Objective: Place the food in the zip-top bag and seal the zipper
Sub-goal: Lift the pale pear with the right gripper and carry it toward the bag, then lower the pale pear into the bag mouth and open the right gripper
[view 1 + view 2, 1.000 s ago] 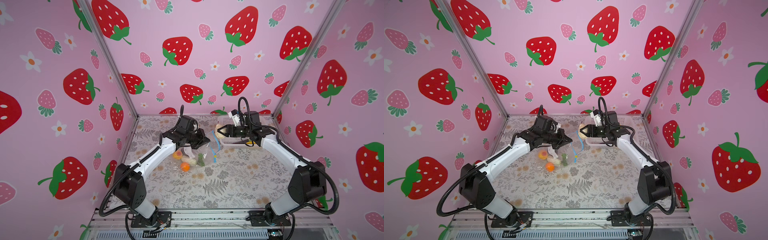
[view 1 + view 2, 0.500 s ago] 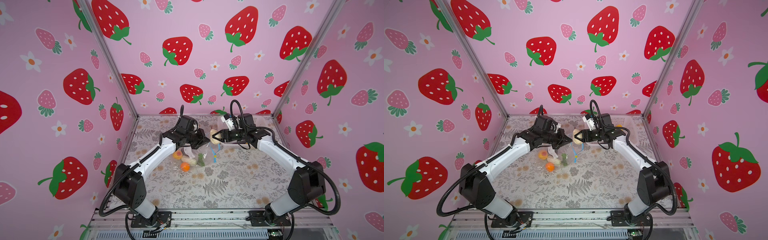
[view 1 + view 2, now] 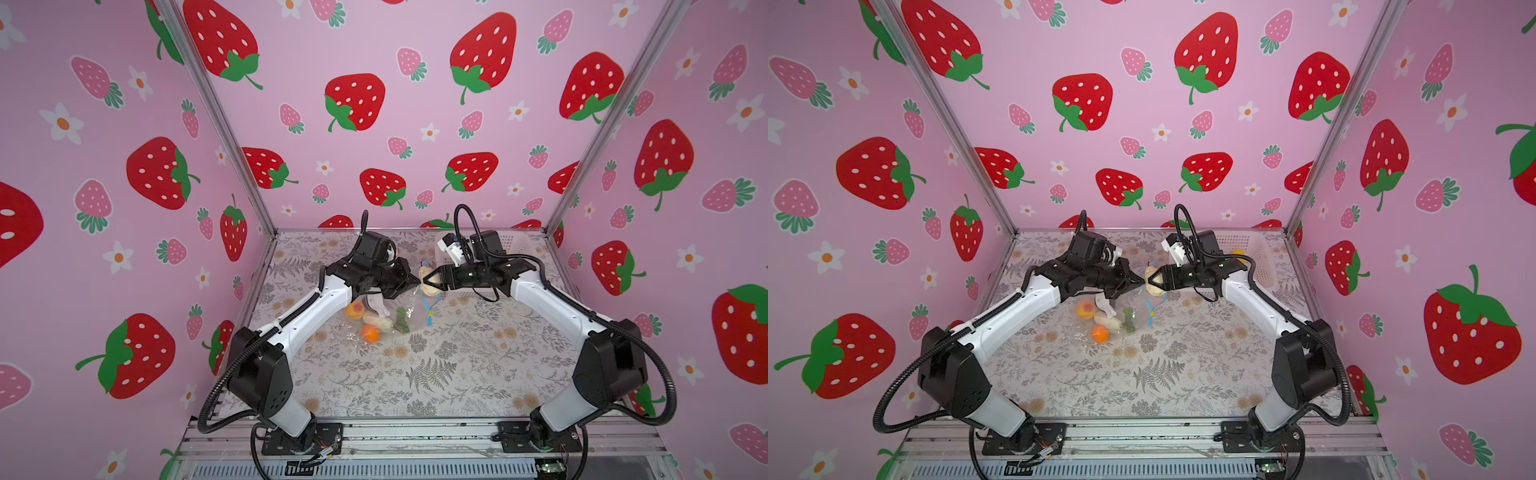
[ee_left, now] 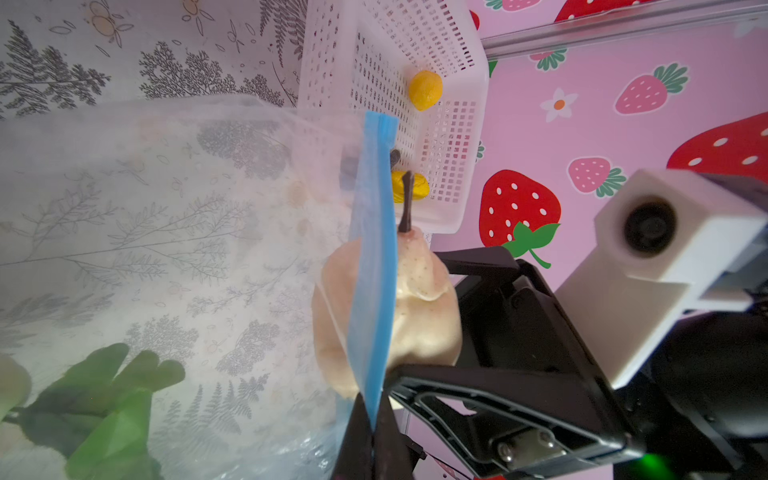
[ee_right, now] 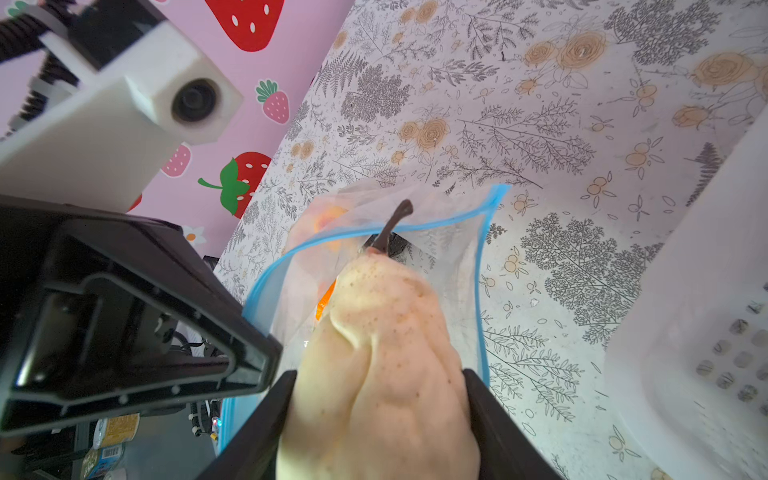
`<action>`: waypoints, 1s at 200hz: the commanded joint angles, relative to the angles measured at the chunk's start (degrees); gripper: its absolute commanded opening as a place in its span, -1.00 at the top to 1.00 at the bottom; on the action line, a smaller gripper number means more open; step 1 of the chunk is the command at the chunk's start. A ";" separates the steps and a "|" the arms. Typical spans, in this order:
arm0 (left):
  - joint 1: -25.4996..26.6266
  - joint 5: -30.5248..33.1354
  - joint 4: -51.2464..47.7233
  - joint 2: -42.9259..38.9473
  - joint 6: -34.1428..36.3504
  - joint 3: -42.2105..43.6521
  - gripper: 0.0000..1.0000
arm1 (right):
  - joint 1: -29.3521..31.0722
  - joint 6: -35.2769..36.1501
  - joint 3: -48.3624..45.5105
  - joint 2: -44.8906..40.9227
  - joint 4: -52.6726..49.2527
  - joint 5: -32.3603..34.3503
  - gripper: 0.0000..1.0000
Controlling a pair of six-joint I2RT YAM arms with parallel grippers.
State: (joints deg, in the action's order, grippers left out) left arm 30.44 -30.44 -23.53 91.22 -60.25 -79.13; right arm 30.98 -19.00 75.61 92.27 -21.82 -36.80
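The zip-top bag (image 3: 405, 309) lies at the middle of the table with a peach (image 3: 355, 309), an orange (image 3: 370, 333) and a green-leafed radish (image 3: 380, 322) inside. My left gripper (image 4: 372, 409) is shut on the blue zipper (image 4: 374, 249) strip and holds the mouth up and open. My right gripper (image 5: 378, 415) is shut on a pale pear-shaped fruit (image 5: 382, 332) with a brown stem. The fruit sits at the bag's mouth, its stem past the blue strip (image 5: 374, 230). In both top views the two grippers (image 3: 415, 282) (image 3: 1152, 282) almost meet.
A white mesh basket (image 3: 515, 245) stands at the back right, behind the right arm. In the left wrist view it holds a lemon (image 4: 424, 89) and a yellow banana (image 4: 409, 187). The pink strawberry walls close in the table on three sides.
My right gripper has carried the pear-shaped fruit leftward from the basket to the bag's mouth. The left gripper has kept its hold on the zipper strip in place.
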 commanded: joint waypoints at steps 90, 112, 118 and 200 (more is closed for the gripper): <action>0.34 0.20 -0.33 -1.26 -0.22 -2.64 1.00 | 0.83 2.92 2.52 2.21 -3.23 1.59 -0.22; 0.32 0.25 -0.29 -1.30 -0.24 -2.68 1.00 | 0.83 3.01 2.61 2.21 -3.41 1.64 -0.24; 0.33 0.22 -0.29 -1.28 -0.22 -2.67 1.00 | 0.86 3.01 2.61 2.22 -3.40 1.66 -0.25; 0.48 0.27 -0.18 -1.08 -0.31 -2.75 1.00 | 0.92 3.10 2.87 2.45 -3.23 0.94 -0.35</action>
State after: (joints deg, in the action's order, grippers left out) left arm 30.57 -30.44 -23.92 91.22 -60.27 -79.13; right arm 31.40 -17.21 76.66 94.13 -24.12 -35.18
